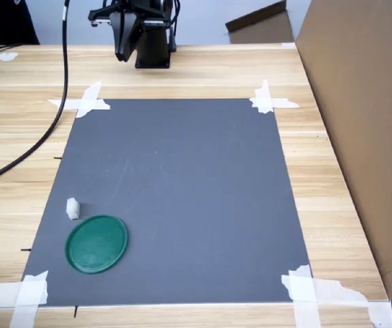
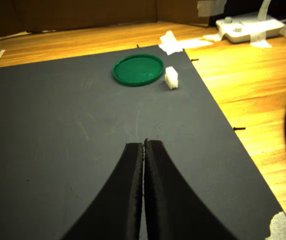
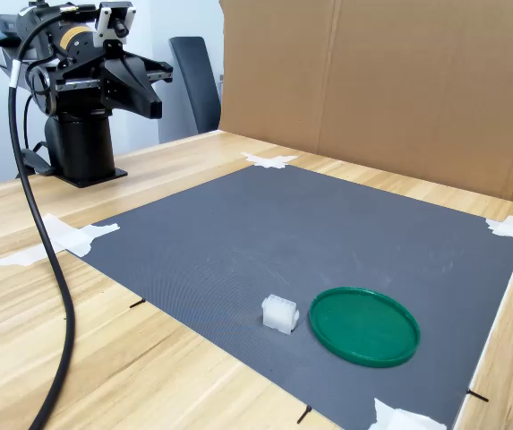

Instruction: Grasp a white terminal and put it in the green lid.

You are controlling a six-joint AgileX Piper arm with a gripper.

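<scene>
A Piper arm's pincer, jaws pressed together and holding nothing, hangs near its base at the far end of a wooden counter, well apart from its target. The white terminal rests on a grey mat just beside the green lid, apart from its rim. Tape strips pin the mat's corners, likely to keep it flat. The grasp has not yet begun.
</scene>
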